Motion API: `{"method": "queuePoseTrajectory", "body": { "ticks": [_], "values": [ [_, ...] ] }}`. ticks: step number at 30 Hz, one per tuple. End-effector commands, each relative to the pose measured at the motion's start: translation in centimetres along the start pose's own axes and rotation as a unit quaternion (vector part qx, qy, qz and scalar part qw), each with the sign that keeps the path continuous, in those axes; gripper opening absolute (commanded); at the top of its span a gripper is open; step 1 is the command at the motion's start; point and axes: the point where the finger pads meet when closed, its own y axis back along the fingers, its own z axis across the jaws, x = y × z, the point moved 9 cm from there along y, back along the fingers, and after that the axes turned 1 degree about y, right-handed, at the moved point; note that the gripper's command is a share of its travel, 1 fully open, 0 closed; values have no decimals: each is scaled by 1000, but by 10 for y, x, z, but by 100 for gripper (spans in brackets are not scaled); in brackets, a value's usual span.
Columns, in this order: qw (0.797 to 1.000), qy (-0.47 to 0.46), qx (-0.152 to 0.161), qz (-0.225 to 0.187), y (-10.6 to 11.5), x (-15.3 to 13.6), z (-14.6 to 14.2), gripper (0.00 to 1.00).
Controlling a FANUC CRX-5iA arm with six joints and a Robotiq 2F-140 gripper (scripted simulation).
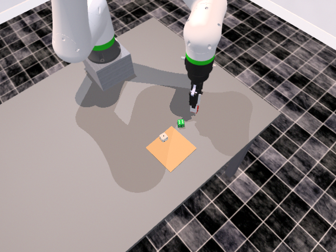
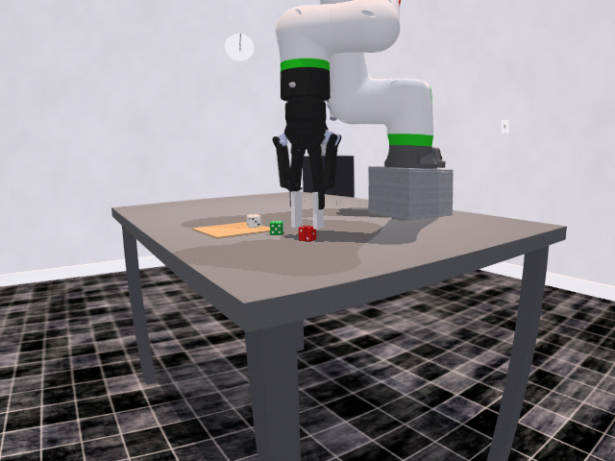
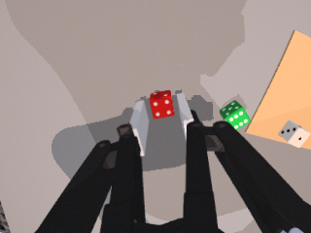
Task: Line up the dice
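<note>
Top view: the mat (image 1: 173, 154) lies flat on the desk (image 1: 54, 149), and only one die is on it. That's the white die (image 1: 163, 136), sitting near the mat's 11 o'clock edge, on the side towards the base (image 1: 108, 67), with a single pip up. If one is the lowest number, that's a sensible near end for the line.

The green die (image 1: 180, 123) is on bare desk, just off the mat's 12 o'clock corner, close to it but not on it. The red die (image 3: 162, 104) is further out at about 1 o'clock from the green one, well off the mat. I can't read the red and green pips surely enough to rank them.

The claw (image 2: 307, 220) hangs pointing straight down over the red die. From the wrist view the die sits framed between the two pale fingertips. From the side, the tips stop about level with the die's top. The jaws are set to a narrow gap and I judge they grip nothing yet.

So that's roughly a third done: one die placed, two to go. Next I'd expect to drop onto the red die, close, and carry it over without tipping it. After that comes the green one, lined up beyond the white, and then I let go.
</note>
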Motion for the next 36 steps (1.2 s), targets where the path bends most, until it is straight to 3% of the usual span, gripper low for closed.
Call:
{"method": "queuePoseTrajectory", "body": {
  "ticks": [1, 14, 36],
  "values": [
    [1000, 0, 0, 0, -4, 0, 0, 25],
    [1000, 0, 0, 0, -20, 0, 0, 25],
    [1000, 0, 0, 0, -21, 0, 0, 25]
  ]
}}
